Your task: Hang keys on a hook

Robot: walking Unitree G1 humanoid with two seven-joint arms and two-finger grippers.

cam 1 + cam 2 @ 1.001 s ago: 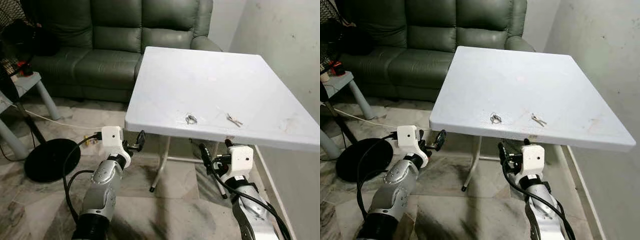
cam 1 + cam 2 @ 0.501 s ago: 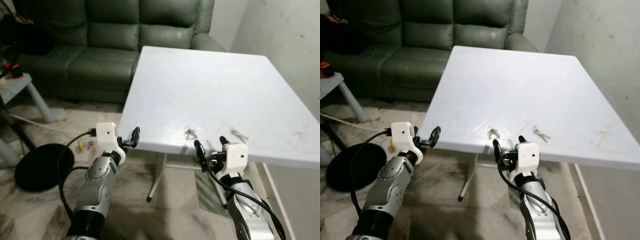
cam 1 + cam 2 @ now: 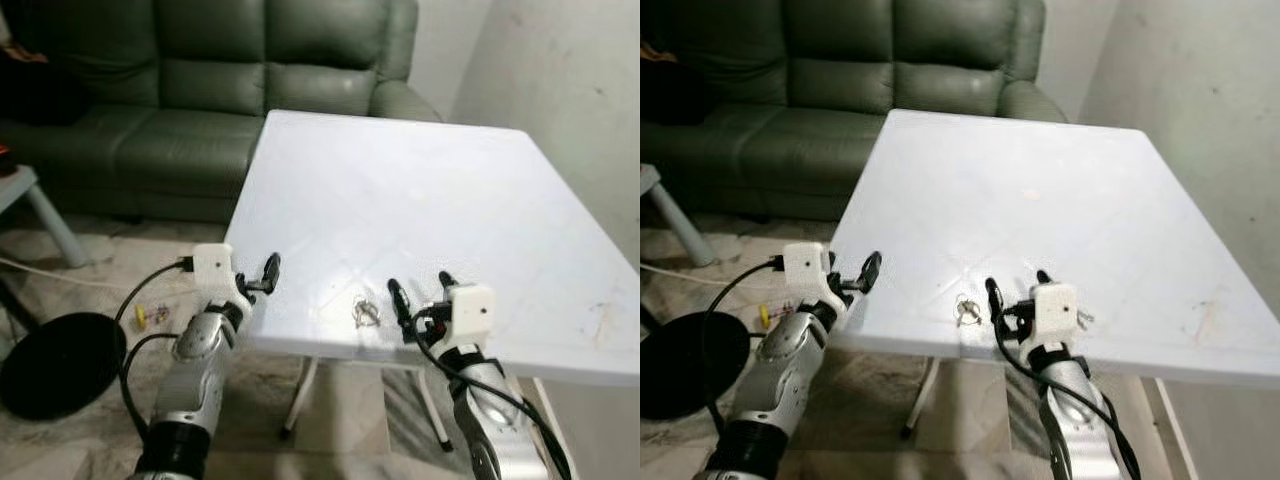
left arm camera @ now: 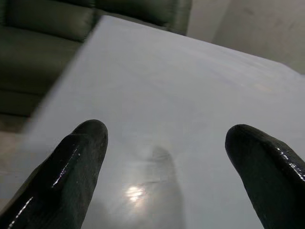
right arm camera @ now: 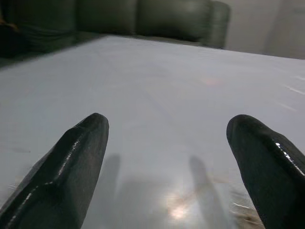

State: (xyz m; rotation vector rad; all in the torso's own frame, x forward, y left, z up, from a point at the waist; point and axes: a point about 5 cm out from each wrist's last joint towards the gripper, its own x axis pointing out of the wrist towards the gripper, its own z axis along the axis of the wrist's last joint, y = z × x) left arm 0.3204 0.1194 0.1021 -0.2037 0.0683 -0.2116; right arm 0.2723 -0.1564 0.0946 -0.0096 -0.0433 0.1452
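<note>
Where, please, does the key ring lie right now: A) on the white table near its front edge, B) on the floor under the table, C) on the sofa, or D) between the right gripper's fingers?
A: the key ring lies flat on the white table near its front edge, between the two grippers; the right gripper hovers open beside it and holds nothing.

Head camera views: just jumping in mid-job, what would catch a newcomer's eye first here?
The big white square table dominates, with a small metal key ring lying near its front edge. Both black-fingered grippers hover at that edge with fingers open: the left gripper at the table's near-left corner, the right gripper just right of the ring. Behind the table stands a dark green leather sofa.
</note>
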